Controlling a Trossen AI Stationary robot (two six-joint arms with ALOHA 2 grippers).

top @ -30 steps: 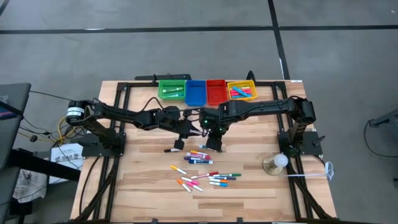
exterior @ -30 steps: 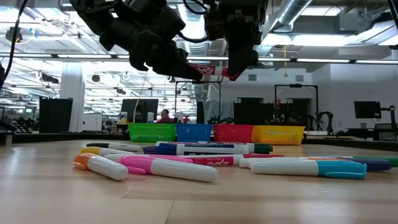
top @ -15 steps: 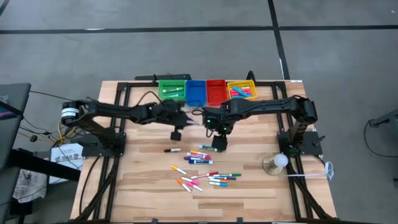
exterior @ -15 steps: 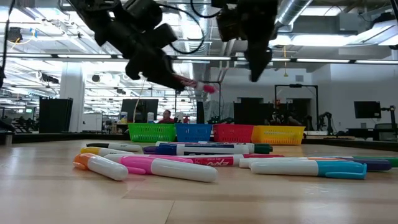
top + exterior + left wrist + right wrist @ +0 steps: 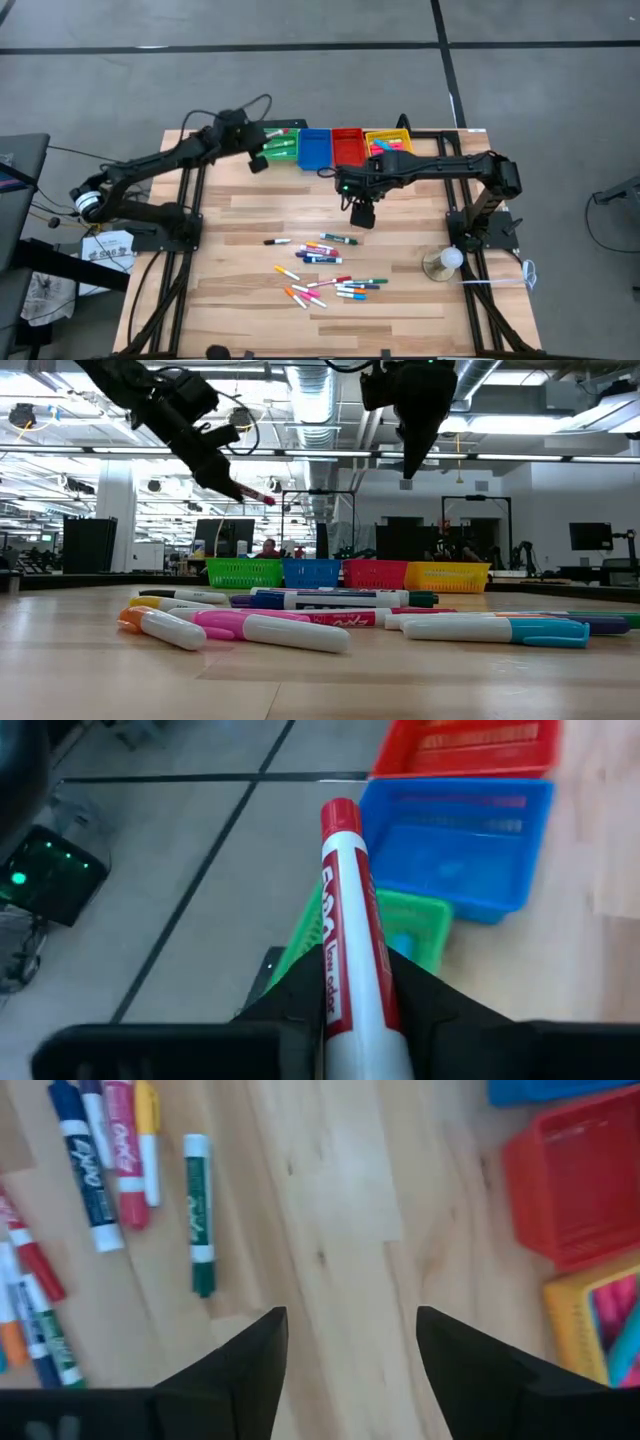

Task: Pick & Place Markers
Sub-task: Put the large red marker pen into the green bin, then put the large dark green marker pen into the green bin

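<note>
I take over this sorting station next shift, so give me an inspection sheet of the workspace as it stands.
Surface: pale wooden table, in a black frame.
Job's things: loose pile of coloured markers mid-table; one red-capped white marker in the left gripper.
Bins: green, blue, red and yellow plastic bins along the far edge; the yellow one holds markers.
Clutter: a small round clear object near the table's right edge.
Grippers: left gripper shut on the marker beside the green bin; right gripper open, empty, above the pile.
Cables: bundle on the floor at left.
Surroundings: grey floor; a person far behind the bins.
</note>
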